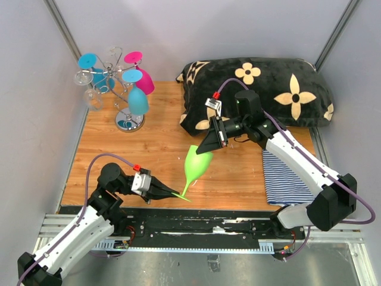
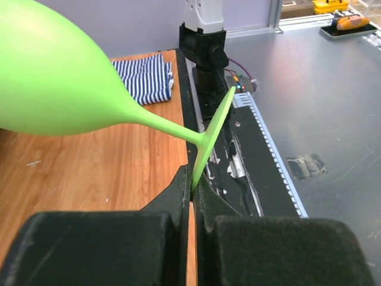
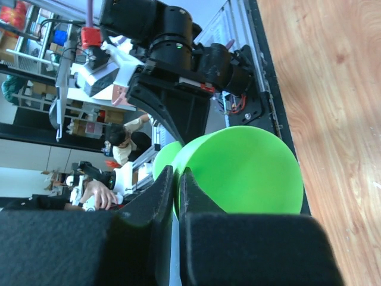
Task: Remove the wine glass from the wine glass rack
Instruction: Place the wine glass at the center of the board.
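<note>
A green wine glass [image 1: 196, 164] lies tilted above the wooden table, its bowl toward the back and its foot toward the front. My left gripper [image 1: 172, 193] is shut on the edge of the glass's round foot [image 2: 214, 128]. My right gripper [image 1: 205, 149] is shut on the rim of the green bowl [image 3: 250, 173], one finger inside and one outside. The wine glass rack [image 1: 122, 89] stands at the back left on its round chrome base [image 1: 129, 122], with blue [image 1: 138, 101] and pink [image 1: 144, 80] glasses hanging from its arms.
A black cushion with cream flowers [image 1: 256, 89] fills the back right. A blue-and-white striped cloth [image 1: 286, 179] lies at the right under my right arm. A black rail [image 1: 208, 223] runs along the near edge.
</note>
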Robot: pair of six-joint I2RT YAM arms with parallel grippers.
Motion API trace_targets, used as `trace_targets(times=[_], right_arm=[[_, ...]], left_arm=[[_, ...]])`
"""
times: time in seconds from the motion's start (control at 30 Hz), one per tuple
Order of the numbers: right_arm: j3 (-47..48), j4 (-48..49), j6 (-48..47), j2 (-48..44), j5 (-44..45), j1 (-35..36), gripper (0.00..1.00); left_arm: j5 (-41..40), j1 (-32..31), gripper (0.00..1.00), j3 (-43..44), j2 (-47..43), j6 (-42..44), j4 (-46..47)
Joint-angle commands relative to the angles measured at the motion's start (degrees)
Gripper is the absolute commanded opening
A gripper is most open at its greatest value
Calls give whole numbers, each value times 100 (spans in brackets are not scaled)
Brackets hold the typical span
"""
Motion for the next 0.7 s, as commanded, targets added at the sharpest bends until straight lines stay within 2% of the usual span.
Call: trace_targets(times=[0.0,0.03,0.1,0.17,0.2,0.27,0.3,0.4,0.5,0.57,0.67], right_arm=[[-21,356,105,-258,101,183,1],[9,191,-43,-293,252,181,1],[114,-256,-429,-347,646,179,1],[190,-576,-726,-377,998,179,1],[239,-706,-840,-384,1161,184,1],[319,-946,-1090,-408,1484,183,1],[399,-1129,-1261,-413,1695,184,1],[676,-1840,-1901,-485,2662,267,1],[755,-2314,-2414,-657,3921,480,1],[699,-2511,-2726,-773,4767,678,1],[432,-2519,-3110,-989,5743,944,1]], left_arm=[[-434,-6,1,43,82,91,15],[-517,-6,8,42,80,75,-2],[-641,-6,31,-21,104,-41,15],[-649,-6,40,-56,149,-48,1],[-657,-6,48,-34,169,-16,-71],[-708,-6,93,61,161,80,-267],[-811,-7,99,115,140,107,-347],[-1230,-6,100,229,23,137,-567],[-2078,-8,100,290,-130,-30,-680],[-2974,-8,100,326,-213,-378,-688],[-5192,-6,100,439,-275,-1428,-634]])
